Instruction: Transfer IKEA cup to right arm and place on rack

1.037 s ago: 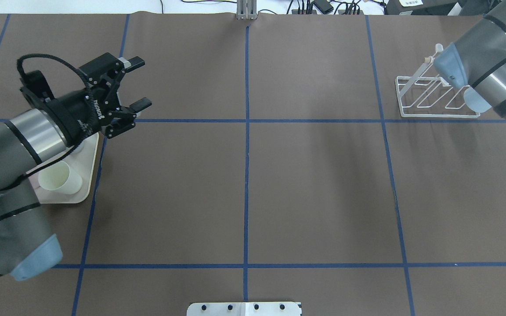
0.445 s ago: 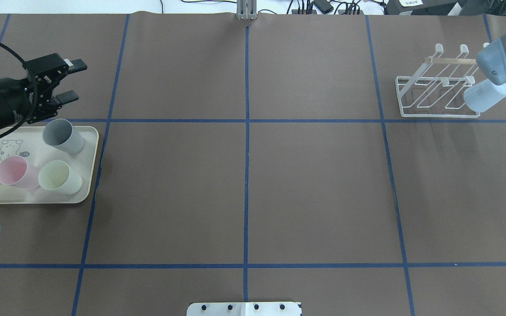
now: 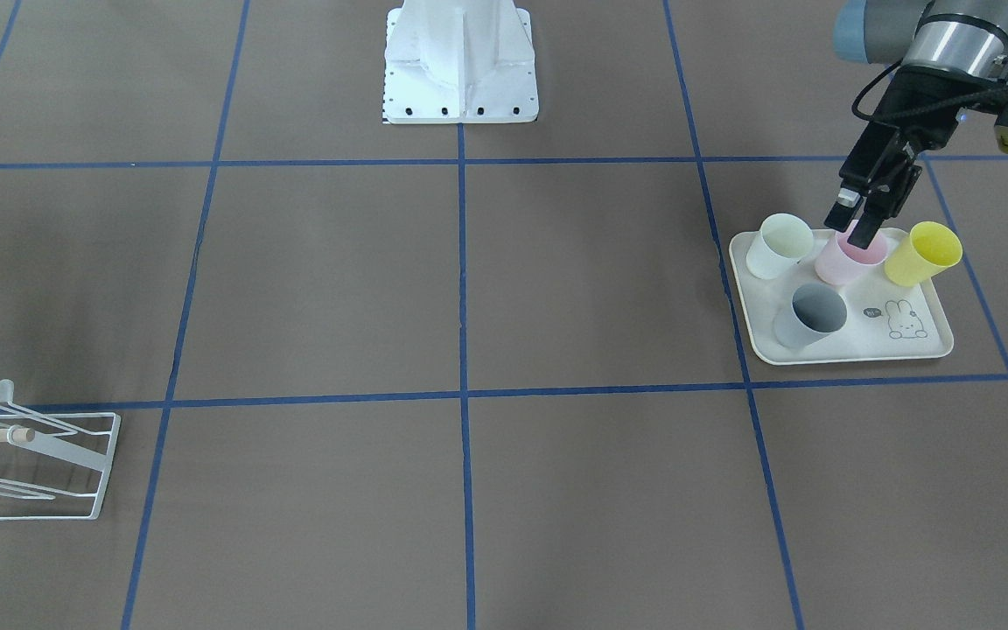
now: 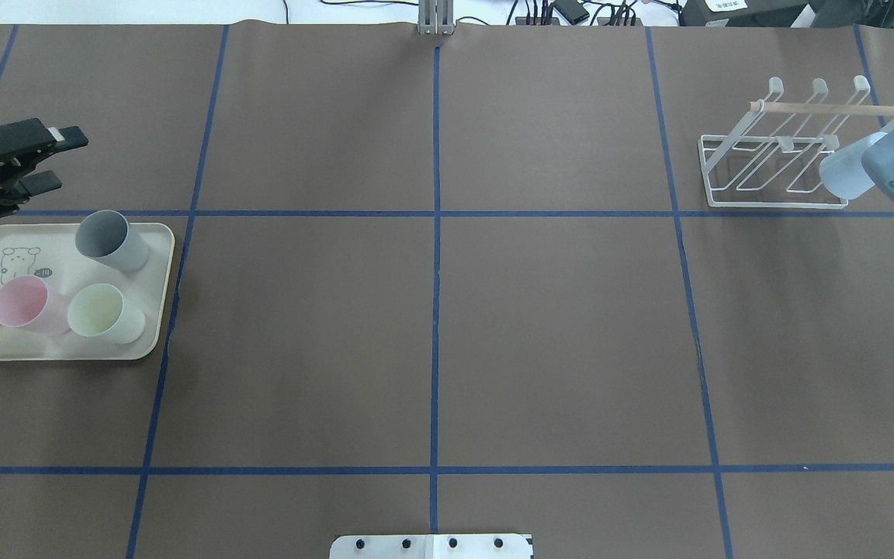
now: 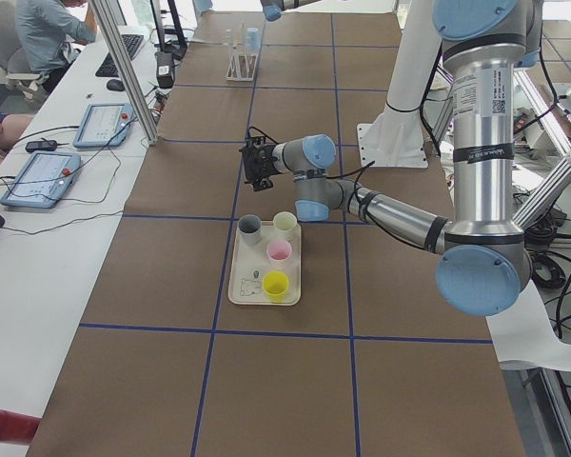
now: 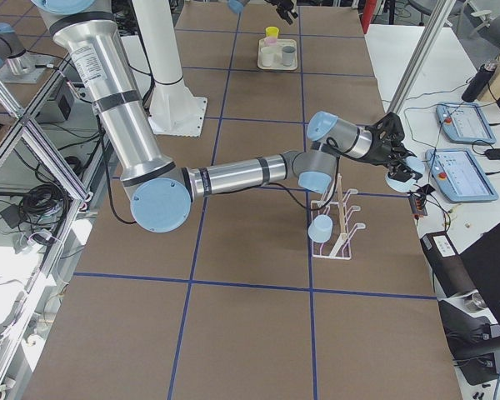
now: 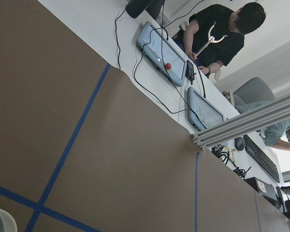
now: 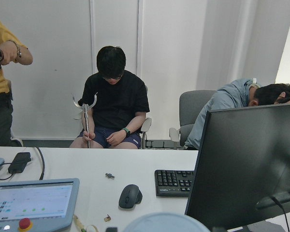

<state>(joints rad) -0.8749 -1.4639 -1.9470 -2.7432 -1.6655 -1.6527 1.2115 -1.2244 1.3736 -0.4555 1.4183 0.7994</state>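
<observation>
The left gripper (image 4: 65, 161) holds its fingers (image 4: 59, 140) spread and empty, apart from the grey cup (image 4: 109, 241), the nearest of 4 on the rabbit-printed tray (image 4: 67, 355). Whether the right gripper (image 6: 398, 158) has its fingers open or closed cannot be told. The tray's lettering is unreadable.

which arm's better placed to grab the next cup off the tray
Left. The left gripper hangs with open jaws right by the tray, while the right arm is across the table at the rack.

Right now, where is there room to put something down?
The whole middle of the table is bare, between the tray and the rack. The tray is crowded with four cups; the rack's end holds a blue cup.
</observation>
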